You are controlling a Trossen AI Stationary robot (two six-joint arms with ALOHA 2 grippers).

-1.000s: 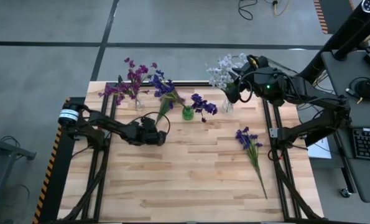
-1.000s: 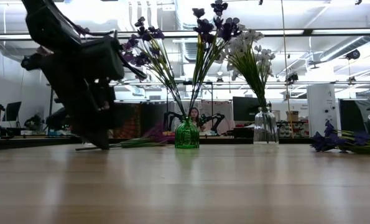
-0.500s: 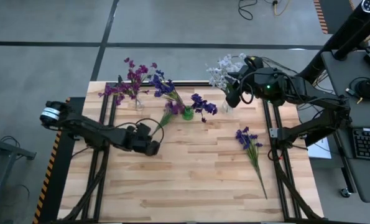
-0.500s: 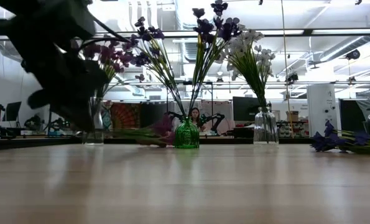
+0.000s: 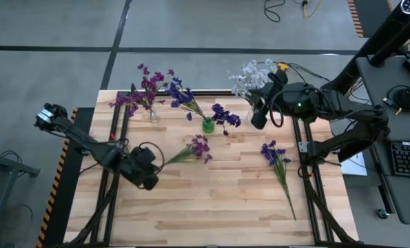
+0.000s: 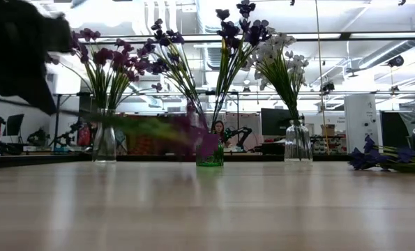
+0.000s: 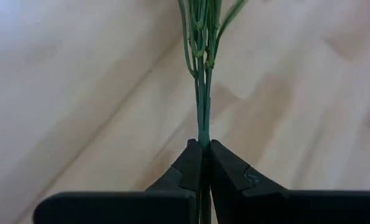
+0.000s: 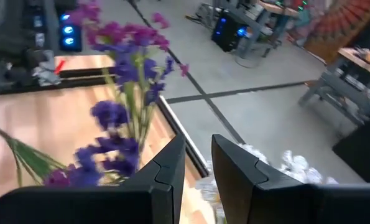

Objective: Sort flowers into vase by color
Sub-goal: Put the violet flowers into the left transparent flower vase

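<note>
Slim green stem (image 7: 201,99) between dark jaws

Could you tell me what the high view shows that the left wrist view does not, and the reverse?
Only the high view shows the left gripper carrying a magenta-purple flower sprig over the wooden table, the small green glass vase of dark blue-violet flowers, the loose blue-violet sprig lying on the table, and the right gripper by the white flowers. Only the left wrist view shows the fingers pinched shut on the thin green stem. Both show that sprig held above the wood.
</note>
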